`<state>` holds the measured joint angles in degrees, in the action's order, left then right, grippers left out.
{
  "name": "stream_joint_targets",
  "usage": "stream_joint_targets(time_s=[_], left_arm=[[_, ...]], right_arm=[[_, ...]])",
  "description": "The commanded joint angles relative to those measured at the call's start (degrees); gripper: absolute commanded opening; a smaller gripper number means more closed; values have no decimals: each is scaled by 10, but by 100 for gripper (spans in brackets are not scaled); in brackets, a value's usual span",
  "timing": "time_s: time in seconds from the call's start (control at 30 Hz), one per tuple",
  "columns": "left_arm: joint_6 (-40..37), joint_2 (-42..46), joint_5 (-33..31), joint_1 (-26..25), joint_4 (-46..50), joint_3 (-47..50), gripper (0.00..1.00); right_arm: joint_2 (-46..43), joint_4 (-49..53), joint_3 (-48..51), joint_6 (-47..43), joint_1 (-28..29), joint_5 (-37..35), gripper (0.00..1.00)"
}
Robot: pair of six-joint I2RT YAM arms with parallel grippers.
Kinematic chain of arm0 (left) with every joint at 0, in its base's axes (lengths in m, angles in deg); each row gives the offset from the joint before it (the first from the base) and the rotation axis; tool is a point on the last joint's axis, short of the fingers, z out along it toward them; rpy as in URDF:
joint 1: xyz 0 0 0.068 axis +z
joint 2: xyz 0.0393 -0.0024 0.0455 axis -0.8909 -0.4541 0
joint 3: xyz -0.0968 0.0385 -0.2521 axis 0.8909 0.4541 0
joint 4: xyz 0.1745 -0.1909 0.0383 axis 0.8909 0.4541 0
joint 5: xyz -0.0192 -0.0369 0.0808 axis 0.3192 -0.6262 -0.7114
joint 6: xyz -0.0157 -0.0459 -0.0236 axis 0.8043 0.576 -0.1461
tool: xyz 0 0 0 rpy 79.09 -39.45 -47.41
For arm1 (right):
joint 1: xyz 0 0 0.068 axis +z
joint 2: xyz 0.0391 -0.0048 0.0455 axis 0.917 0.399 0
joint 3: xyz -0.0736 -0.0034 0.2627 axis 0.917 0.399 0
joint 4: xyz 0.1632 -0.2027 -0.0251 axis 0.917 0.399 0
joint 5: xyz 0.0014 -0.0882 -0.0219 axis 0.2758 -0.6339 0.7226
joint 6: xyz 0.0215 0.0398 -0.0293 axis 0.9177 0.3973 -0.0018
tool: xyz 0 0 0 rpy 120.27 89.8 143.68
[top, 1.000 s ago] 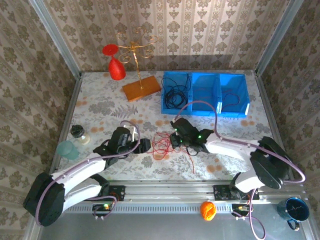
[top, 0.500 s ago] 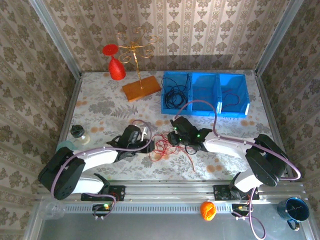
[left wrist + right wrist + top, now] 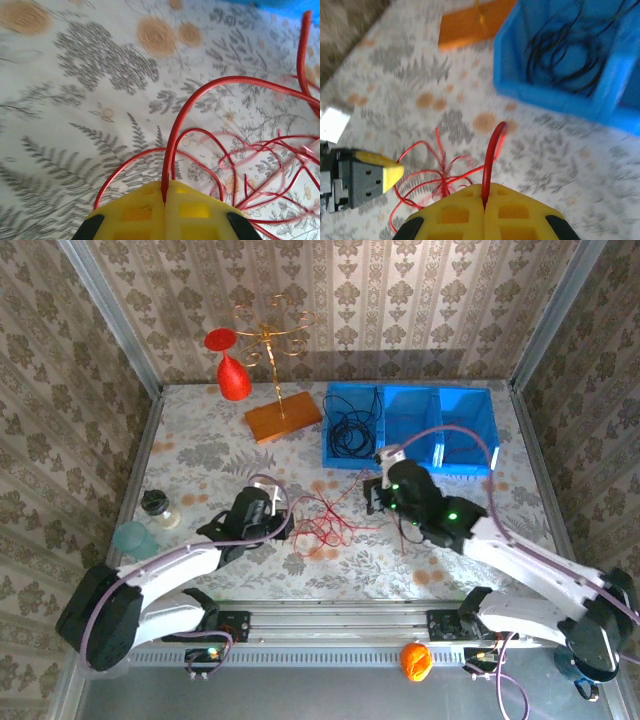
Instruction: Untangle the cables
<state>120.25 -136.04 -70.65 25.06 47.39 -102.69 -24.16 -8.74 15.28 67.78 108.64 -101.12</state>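
Both sets of jaws are fully closed: the left gripper (image 3: pixel 165 194) pinches a red strand that rises out between its yellow pads, and the right gripper (image 3: pixel 484 199) nips another red strand the same way. The red cables (image 3: pixel 325 525) sprawl on the table (image 3: pixel 200 455) between them (a loose tangle of loops), while black cables (image 3: pixel 350 430) lie coiled in the blue bin (image 3: pixel 410 425), left compartment.

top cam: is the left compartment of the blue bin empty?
No, a coil of black cable lies inside the left compartment of the blue bin.
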Motion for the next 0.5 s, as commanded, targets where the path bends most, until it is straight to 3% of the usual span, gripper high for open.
stream_joint_targets(time_s=[0.0, 0.17, 0.37, 0.4, 0.43, 0.47], left_arm=[[-1, 50, -28, 21, 62, -1, 0], [-4, 134, -11, 54, 113, -3, 0], [-31, 179, 32, 62, 162, -54, 0], [-35, 175, 38, 61, 168, -63, 4], [-39, 172, 42, 61, 172, -70, 20], [-42, 168, 43, 62, 177, -76, 44]], right_arm=[[-64, 58, -31, -37, -38, -56, 0], [-133, 81, -53, -52, -107, -54, 0], [-141, 79, -35, -39, -121, -12, 0], [-143, 76, -31, -37, -121, -8, 0], [-145, 76, -29, -35, -120, -8, 0], [-149, 74, -27, -33, -120, -7, 0]])
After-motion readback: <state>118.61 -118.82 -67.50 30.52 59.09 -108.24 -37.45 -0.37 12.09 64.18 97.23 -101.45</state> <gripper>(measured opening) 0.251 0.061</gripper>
